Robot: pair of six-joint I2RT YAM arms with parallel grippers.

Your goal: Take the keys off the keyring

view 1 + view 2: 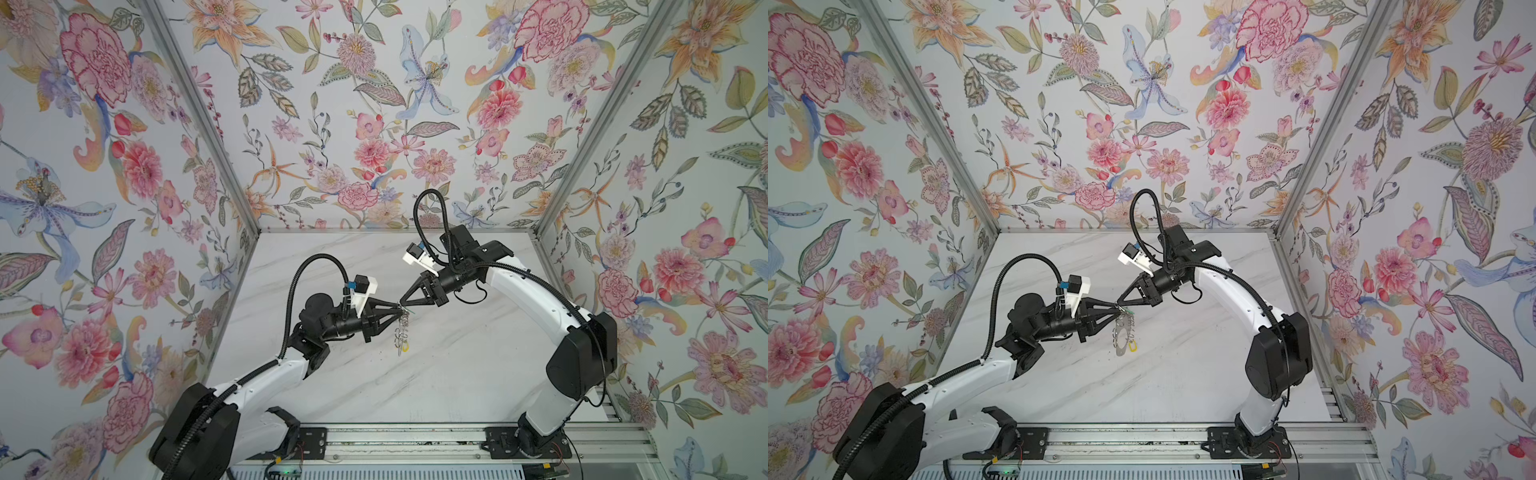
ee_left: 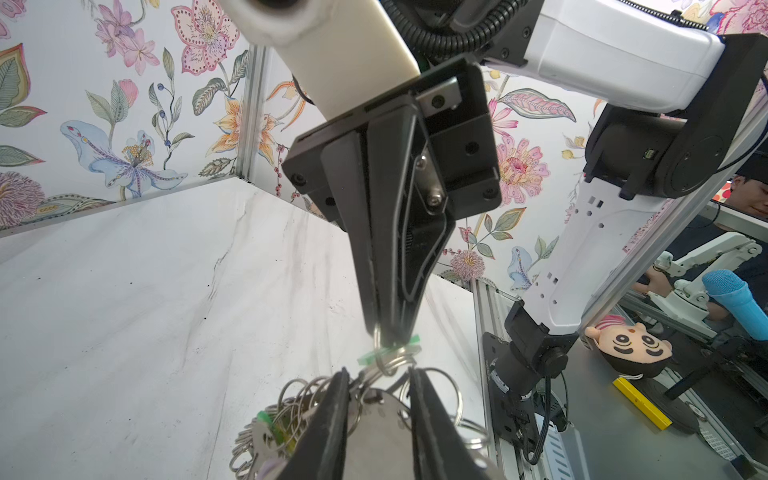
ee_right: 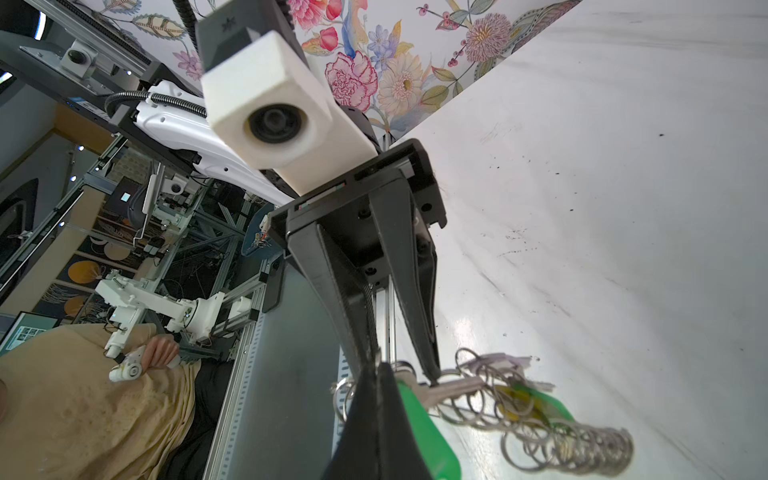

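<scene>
The two end effectors meet tip to tip above the middle of the marble worktop (image 1: 457,374). The right end effector (image 2: 384,332) is fully closed, clamped on the green-tagged key (image 3: 428,419) beside its wire ring. From that meeting point the keyring (image 1: 1122,332) hangs toward the near side. Its wire rings are bunched along one edge, and a yellow tag (image 1: 1133,345) sits near its lower end. The left end effector (image 2: 378,374) has its jaws partly apart, one on each side of the plate's upper end. I cannot tell whether they press on it.
</scene>
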